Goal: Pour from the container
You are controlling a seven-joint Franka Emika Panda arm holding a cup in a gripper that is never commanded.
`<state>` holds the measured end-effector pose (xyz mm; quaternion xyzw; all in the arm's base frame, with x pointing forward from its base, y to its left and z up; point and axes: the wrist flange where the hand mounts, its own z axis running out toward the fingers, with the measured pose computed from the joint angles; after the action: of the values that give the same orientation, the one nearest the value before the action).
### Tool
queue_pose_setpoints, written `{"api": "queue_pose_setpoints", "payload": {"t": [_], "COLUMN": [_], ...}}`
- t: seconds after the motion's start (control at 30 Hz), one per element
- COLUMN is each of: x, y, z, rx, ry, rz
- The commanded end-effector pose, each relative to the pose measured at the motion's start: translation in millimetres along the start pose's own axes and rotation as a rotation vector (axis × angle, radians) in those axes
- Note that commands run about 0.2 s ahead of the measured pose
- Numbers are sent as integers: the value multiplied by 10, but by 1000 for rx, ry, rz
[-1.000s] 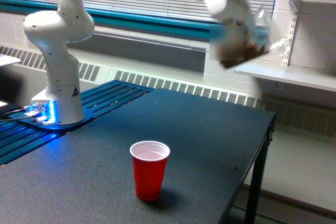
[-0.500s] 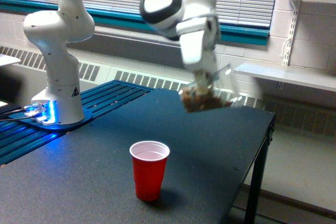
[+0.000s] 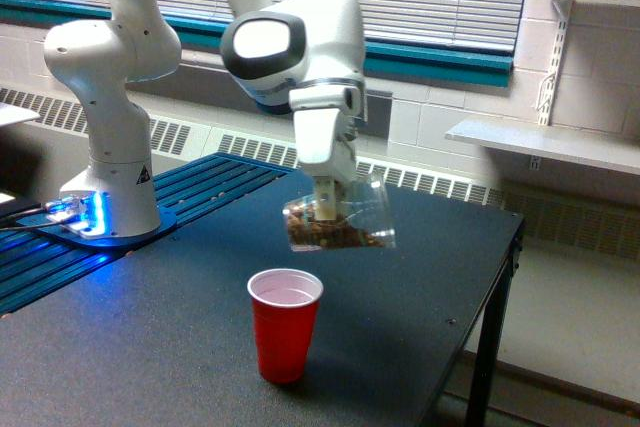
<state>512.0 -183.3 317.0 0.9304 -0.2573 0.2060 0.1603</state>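
The clear cup (image 3: 340, 217) with brown bits inside was held in the air, tipped on its side. It was gripped by the closed hand (image 3: 326, 209) just above it. Below the hand, a red cup (image 3: 285, 324) was seen standing on the black counter (image 3: 400, 287).

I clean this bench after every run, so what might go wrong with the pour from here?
1. The clear cup, held tilted in the gripper, hangs above and toward the exterior view's right of the red cup; its brown pieces may miss the small opening and scatter on the table.
2. The red cup looks light and stands free; falling pieces or a low pass might tip it.
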Motion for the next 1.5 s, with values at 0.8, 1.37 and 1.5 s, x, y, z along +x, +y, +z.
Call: {"api": "queue_pose_setpoints", "payload": {"t": [0.8, 1.37, 1.5], "x": [-505, -774, -784], "y": [1000, 1099, 1029], "z": [-97, 51, 77], "rx": [-97, -137, -140], "ry": [97, 48, 37], "rz": [4, -79, -106]}}
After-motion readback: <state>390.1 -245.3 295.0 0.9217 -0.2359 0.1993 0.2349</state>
